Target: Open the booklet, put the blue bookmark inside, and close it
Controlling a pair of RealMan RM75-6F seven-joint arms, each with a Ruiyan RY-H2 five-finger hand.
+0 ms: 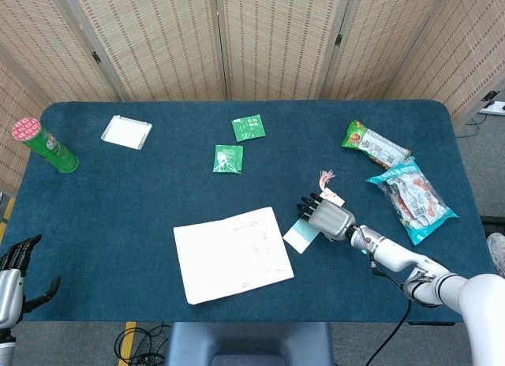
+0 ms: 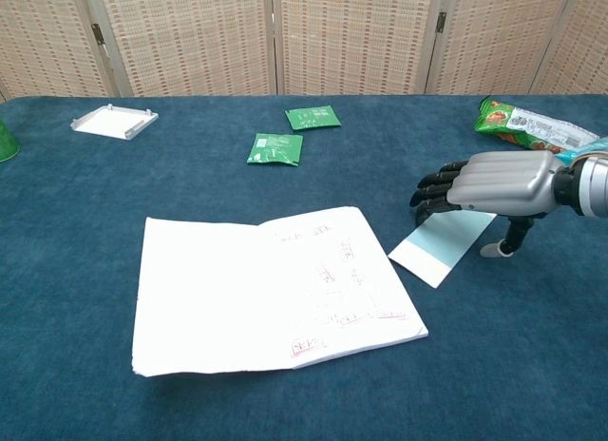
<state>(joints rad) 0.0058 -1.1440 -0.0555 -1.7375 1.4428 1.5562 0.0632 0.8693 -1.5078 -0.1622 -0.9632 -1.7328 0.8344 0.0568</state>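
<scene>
Two hands visible, only one working. Right hand (image 2: 494,182) hovers low over the far end of the blue bookmark (image 2: 444,244), fingers (image 2: 432,186) extended and apart, thumb pointing down to the cloth just beside the card's right edge. Holding nothing; can't tell if the fingertips touch the card. Left hand (image 1: 14,275) sits off the near-left table corner, fingers spread, empty.

Bookmark lies flat on the blue tablecloth (image 1: 142,192), just beside the booklet's right edge, tassel (image 1: 325,177) trailing away toward the back. Booklet (image 2: 266,289) looks like it's lying open, handwritten page up, though I can't rule out a marked cover.

Risks as I judge them:
- Card is thin and flat on soft cloth. Fingers may skate over it or shove it instead of getting under an edge.
- A push toward the booklet could ram the card under the pages or nudge the booklet askew.
- Pinching cloth with the card would drag the tablecloth.
- Tassel may snag on a finger.
- Snack packets (image 1: 410,192) sit near the forearm; a wide swing could clip them.
</scene>
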